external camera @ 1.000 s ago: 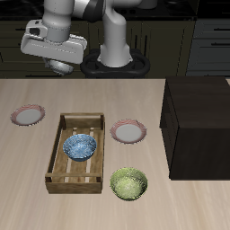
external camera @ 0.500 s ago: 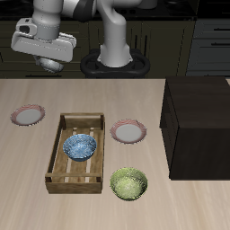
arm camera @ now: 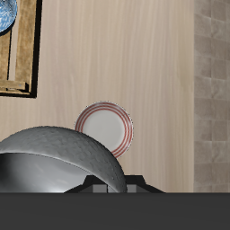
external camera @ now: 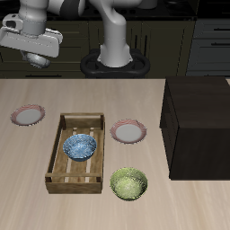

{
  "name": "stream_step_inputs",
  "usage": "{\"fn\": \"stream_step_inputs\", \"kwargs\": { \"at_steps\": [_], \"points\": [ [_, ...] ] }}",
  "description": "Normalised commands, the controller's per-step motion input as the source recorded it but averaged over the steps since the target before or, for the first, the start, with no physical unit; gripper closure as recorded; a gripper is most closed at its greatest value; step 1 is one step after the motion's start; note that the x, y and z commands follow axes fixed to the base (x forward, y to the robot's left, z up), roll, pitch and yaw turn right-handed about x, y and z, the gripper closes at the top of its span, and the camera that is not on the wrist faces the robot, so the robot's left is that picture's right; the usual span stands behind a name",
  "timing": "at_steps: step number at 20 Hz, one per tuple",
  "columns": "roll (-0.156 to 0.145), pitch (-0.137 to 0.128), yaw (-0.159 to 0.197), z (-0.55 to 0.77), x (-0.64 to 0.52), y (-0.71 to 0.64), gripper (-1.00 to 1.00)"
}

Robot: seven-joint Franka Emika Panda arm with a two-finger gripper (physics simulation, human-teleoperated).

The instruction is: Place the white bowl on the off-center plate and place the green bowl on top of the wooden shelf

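High above the table's back corner, the gripper (external camera: 36,59) carries the white bowl (arm camera: 58,160), apparently clamped on its rim, though the fingers are hidden. Below lies the off-center plate (arm camera: 105,128). Near the front edge, the green bowl (external camera: 129,183) sits beside the wooden shelf (external camera: 199,115).

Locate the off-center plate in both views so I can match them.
Exterior: plate sits alone near the table's side edge, apart from the tray.
Wrist: plate shows just past the held white bowl.
Shared landmark: the tray holding the blue bowl.
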Motion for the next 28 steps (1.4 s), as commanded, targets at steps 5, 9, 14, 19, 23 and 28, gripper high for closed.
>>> {"fn": "stream_step_inputs", "kwargs": {
  "at_steps": [5,9,14,19,23,28],
  "points": [
    [0.023,-0.004,0.008,-0.02,-0.10,-0.06,1.00],
    [0.061,-0.019,-0.003,-0.05,0.03,0.05,1.00],
    [-0.025,-0.004,0.006,0.00,0.06,-0.11,1.00],
    [-0.050,0.027,0.010,-0.26,0.26,-0.15,1.00],
    [-0.034,0.087,-0.018,-0.58,0.25,-0.14,1.00],
    [0.002,0.027,-0.007,-0.31,0.01,0.09,1.00]
  ]
}}
